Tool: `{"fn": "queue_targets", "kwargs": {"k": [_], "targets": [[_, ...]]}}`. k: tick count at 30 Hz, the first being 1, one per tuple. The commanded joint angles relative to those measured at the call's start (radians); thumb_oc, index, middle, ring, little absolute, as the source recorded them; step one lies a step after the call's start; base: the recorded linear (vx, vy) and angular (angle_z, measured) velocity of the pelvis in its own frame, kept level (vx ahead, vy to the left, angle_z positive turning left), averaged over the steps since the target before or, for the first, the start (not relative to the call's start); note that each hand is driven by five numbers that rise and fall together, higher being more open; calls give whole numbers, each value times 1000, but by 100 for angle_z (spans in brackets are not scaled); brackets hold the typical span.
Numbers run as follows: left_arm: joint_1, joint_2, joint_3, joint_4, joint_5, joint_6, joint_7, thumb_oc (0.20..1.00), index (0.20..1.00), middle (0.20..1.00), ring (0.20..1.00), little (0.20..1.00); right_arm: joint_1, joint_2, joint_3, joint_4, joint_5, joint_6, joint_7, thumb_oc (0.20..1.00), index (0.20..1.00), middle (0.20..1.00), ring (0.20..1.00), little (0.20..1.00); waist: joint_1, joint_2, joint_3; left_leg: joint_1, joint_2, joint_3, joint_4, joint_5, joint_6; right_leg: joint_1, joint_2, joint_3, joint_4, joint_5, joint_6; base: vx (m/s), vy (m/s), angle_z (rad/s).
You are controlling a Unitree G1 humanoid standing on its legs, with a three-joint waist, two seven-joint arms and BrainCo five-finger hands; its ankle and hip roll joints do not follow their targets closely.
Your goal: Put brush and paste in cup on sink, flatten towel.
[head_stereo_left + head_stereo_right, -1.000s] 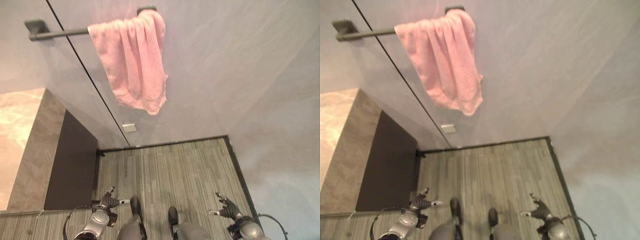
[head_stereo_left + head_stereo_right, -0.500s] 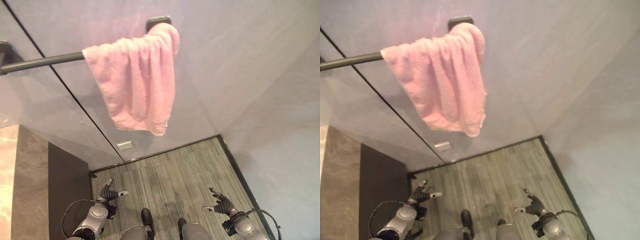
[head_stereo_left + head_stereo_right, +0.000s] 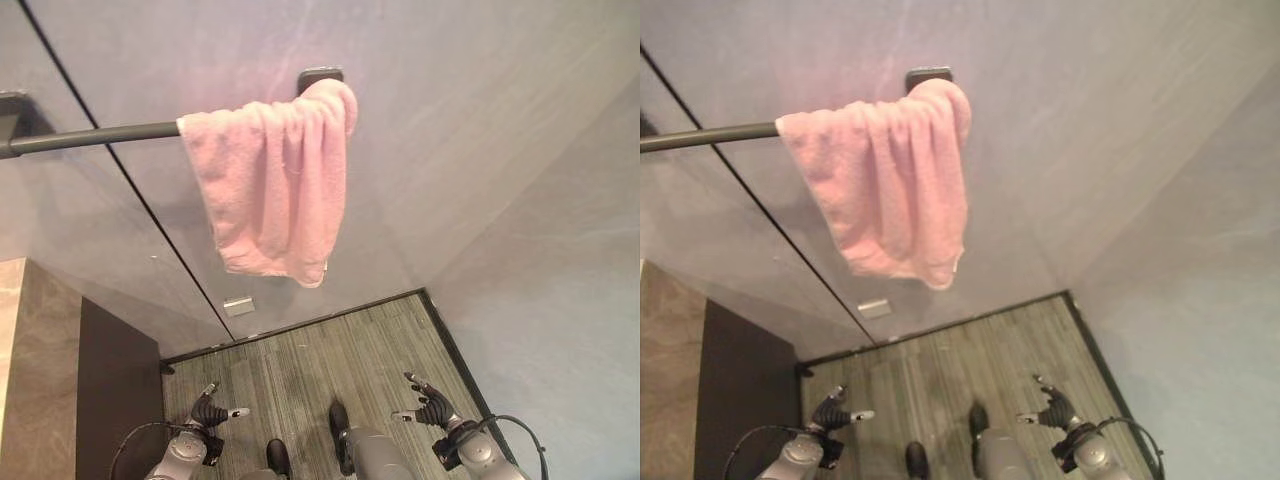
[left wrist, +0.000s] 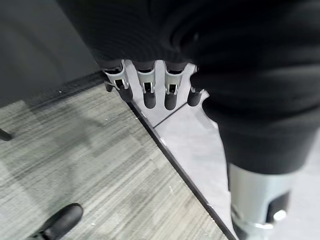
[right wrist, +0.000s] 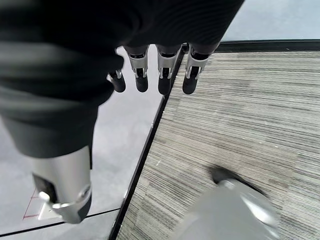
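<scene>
Since a second ago the whole head view has shifted: the camera has moved, so the towel and its bar now sit lower and nearer the middle of the picture, and less of the stone counter shows at the left edge. Nothing in the room itself appears to have moved.

Nearest, low in the view, both hands hang over the floor holding nothing. At lower left the left hand (image 3: 210, 413) has relaxed, spread fingers (image 4: 145, 94), which point down toward the striped grey floor (image 3: 300, 370) in its wrist view. At lower right the right hand (image 3: 430, 407) is likewise loose, its fingers (image 5: 162, 82) straight over the dark strip where floor meets wall.

Farther left stands the dark front of the cabinet (image 3: 110, 390), with the edge of the counter (image 3: 35, 370) beside it.

Farthest, on the grey wall (image 3: 480, 150), a small pale plate (image 3: 238, 306) sits just above the floor line. Higher up, a dark towel bar (image 3: 90, 138) runs across the wall, and the pink towel (image 3: 275, 185) hangs bunched at its right end, gathered in folds against the bracket (image 3: 319, 76) and not spread flat.
</scene>
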Motion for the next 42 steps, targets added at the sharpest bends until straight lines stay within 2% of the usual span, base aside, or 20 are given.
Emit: {"fn": "queue_targets", "kwargs": {"k": [1,9,10,12,16,17,18,19,20,21,22,25,34,40,42], "targets": [[-27,25,11,-54,4,-34,2,1000,1000,1000,1000,1000,-24,-25,-8,-43,16,-22,-6,1000,1000,1000,1000,1000,-25,10,30,-1,-25,-36,79,-13,-77,53,8,-7,38,96,23,111,-44,12],[-29,10,2,-45,9,-32,-1,1000,1000,1000,1000,1000,-23,-28,0,-20,16,-21,0,1000,1000,1000,1000,1000,-16,1,3,18,-22,-63,82,-35,-89,115,15,-9,21,77,3,117,-100,31],[-33,-3,-4,-31,-1,-28,-7,1000,1000,1000,1000,1000,-12,-50,-16,-30,29,-21,-5,1000,1000,1000,1000,1000,-20,10,-14,13,1,-87,166,-39,-122,153,36,-33,33,23,-32,320,-322,23],[-44,-3,-12,-44,-4,-28,-6,1000,1000,1000,1000,1000,-8,-70,-33,-41,45,-23,-10,1000,1000,1000,1000,1000,-24,7,2,-52,10,-87,321,-11,-159,178,35,-49,30,8,-51,197,-236,62],[-44,-3,-12,-44,-4,-28,-6,1000,1000,1000,1000,1000,-8,-70,-33,-41,45,-23,-10,1000,1000,1000,1000,1000,-25,7,1,-54,10,-88,323,-12,-159,177,35,-50,30,8,-51,10,-30,28],[-58,3,-23,-56,-8,-29,-8,1000,1000,1000,1000,1000,-11,-86,-41,-30,42,-24,-20,1000,1000,1000,1000,1000,-13,-4,22,-118,8,-99,453,24,-184,199,28,-60,27,2,-65,137,-94,-2],[-71,9,-33,-63,-15,-25,-9,1000,1000,1000,1000,1000,8,-85,-65,-4,39,-20,-45,1000,1000,1000,1000,1000,-30,-7,15,-137,128,32,304,29,-167,228,5,-96,12,-23,-59,256,4,67],[-69,9,-35,-56,-11,-30,-2,1000,1000,1000,1000,1000,10,-89,-74,7,37,-18,-55,1000,1000,1000,1000,1000,-17,4,1,-144,170,-1,148,95,-182,237,-2,-86,5,-33,-41,235,83,91],[-68,9,-36,-56,-11,-30,-2,1000,1000,1000,1000,1000,11,-89,-74,7,37,-18,-55,1000,1000,1000,1000,1000,-18,4,1,-142,169,-1,143,97,-182,237,-3,-86,5,-33,-41,180,154,106],[-61,11,-29,-60,-20,-30,-3,1000,1000,1000,1000,1000,-1,-93,-70,5,29,-15,-51,1000,1000,1000,1000,1000,-17,14,-1,-112,166,-32,122,79,-178,234,-1,-76,15,-43,-38,88,96,32],[-58,12,-28,-56,-20,-30,1,1000,1000,1000,1000,1000,-3,-89,-68,17,26,-14,-55,1000,1000,1000,1000,1000,-18,22,-9,-107,166,-41,94,95,-184,230,-4,-73,15,-41,-35,159,219,-61],[-23,22,-38,-81,-2,-33,-20,1000,1000,1000,1000,1000,-24,-65,-70,4,34,-6,-43,1000,1000,1000,1000,1000,-17,42,-33,-50,125,3,53,75,-170,245,-38,-33,-17,-1,-10,148,239,-82],[7,47,-36,-153,21,-35,-27,1000,1000,1000,1000,1000,-53,-38,-53,-10,32,-6,-39,1000,1000,1000,1000,1000,11,42,-60,0,97,23,22,58,-152,276,-67,-19,-54,22,18,50,94,-18],[73,123,12,-336,20,-51,-44,1000,1000,1000,1000,1000,-51,-65,-97,-99,52,-24,-48,1000,1000,1000,1000,1000,24,43,-78,23,105,15,-25,75,-159,303,-72,-44,-79,23,21,13,9,5],[121,190,43,-471,7,-61,-84,1000,1000,1000,1000,1000,-32,-90,-144,-176,95,-31,-30,1000,1000,1000,1000,1000,27,43,-79,15,110,5,-25,81,-165,307,-74,-59,-88,24,20,-13,-24,15]]}}
